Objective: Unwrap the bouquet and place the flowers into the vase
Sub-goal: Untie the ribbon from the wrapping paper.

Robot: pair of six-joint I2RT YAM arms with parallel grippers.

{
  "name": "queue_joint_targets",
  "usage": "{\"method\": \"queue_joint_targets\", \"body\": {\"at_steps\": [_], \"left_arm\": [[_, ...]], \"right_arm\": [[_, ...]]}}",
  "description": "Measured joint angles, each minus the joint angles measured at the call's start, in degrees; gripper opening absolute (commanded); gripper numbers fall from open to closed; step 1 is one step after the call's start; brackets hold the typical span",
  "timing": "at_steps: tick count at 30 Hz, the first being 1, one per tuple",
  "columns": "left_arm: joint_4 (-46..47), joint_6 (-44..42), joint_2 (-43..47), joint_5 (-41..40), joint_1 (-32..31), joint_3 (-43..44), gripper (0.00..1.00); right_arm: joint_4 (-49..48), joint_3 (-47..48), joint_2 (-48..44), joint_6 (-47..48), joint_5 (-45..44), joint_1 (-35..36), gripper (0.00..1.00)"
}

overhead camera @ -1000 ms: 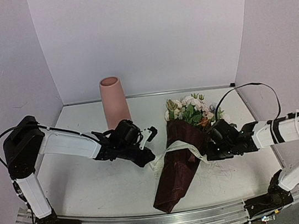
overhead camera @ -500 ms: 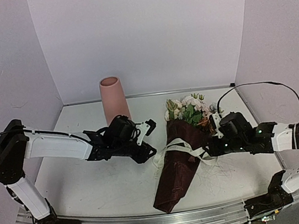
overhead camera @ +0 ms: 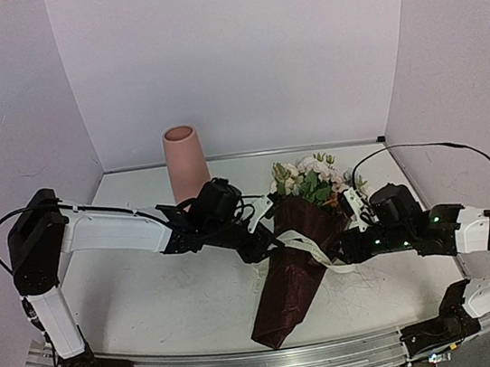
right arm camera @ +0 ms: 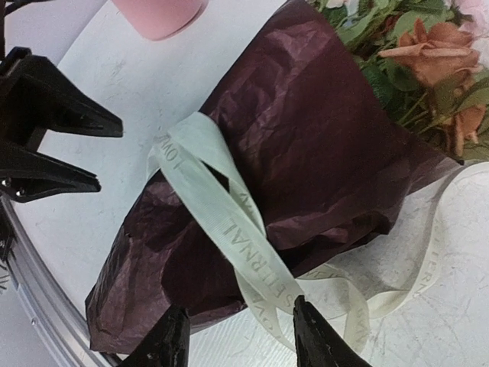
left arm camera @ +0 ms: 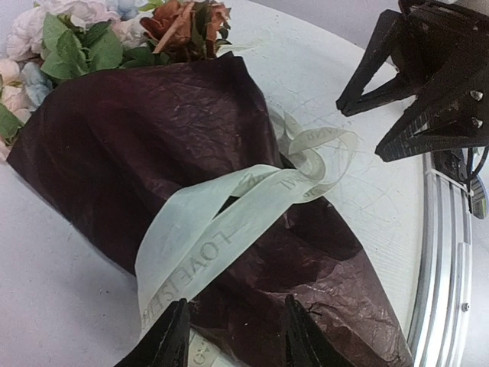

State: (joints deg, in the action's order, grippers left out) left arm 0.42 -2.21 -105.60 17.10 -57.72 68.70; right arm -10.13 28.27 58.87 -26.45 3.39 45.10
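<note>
A metal rail [overhead camera: 252, 365] lines the near edge of the scuffed white worktop [overhead camera: 151, 297]. The bouquet [overhead camera: 291, 264] lies right of centre, wrapped end nearest, its cream ribbon [left arm camera: 221, 229] printed "LOVE" and "ETERNAL". The left tool [left arm camera: 233, 336] and right tool [right arm camera: 241, 336] flank it, both partly open, gripping nothing. The vase [overhead camera: 187, 164] stands upright by the far edge, before pale lilac walls [overhead camera: 236, 57].

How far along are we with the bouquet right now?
Done: the ribbon looks slack, draped loosely over the wrapping paper. In hand: nothing gripped; left pincer and right pincer stand open either side of the bouquet. To do: paper wraps the stems, and the flowers must go into the vase, upright at the back with none in it.
</note>
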Motion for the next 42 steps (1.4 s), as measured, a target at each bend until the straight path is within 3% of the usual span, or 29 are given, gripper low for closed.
{"method": "queue_joint_targets", "body": {"at_steps": [4, 8, 20, 21, 25, 30, 35, 42], "left_arm": [[-0.34, -1.07, -1.53, 4.28, -0.19, 1.69, 0.39], [-0.39, -1.43, -2.78, 6.73, -0.35, 3.3, 0.41], [-0.53, -2.37, -4.24, 5.71, -0.43, 5.65, 0.4], [-0.59, -2.39, -4.24, 5.22, -0.43, 5.71, 0.4], [-1.13, -2.42, -4.24, 3.12, -0.43, 5.95, 0.4], [-1.48, -2.52, -4.24, 1.24, -0.43, 5.95, 0.4], [-1.53, -2.55, -4.24, 0.11, -0.43, 5.95, 0.4], [-1.88, -3.09, -4.24, -0.39, -0.45, 5.95, 0.46]], "right_arm": [[-1.73, -0.06, 1.74, 1.06, 4.08, 0.0, 0.4], [-2.34, -0.06, 5.48, 1.75, 6.18, 0.0, 0.45], [-2.75, 0.62, 14.76, 3.04, 5.8, 0.0, 0.41], [-2.75, 0.88, 15.08, 3.08, 5.52, 0.0, 0.38], [-2.92, 1.89, 15.85, 3.31, 3.81, 0.0, 0.07], [-2.99, 2.66, 16.17, 3.59, 2.66, 0.0, 0.01], [-1.59, 2.76, 11.73, 3.3, 2.32, 0.01, 0.0], [-0.98, 2.73, -4.09, 2.73, -0.24, 0.03, 0.0]]}}
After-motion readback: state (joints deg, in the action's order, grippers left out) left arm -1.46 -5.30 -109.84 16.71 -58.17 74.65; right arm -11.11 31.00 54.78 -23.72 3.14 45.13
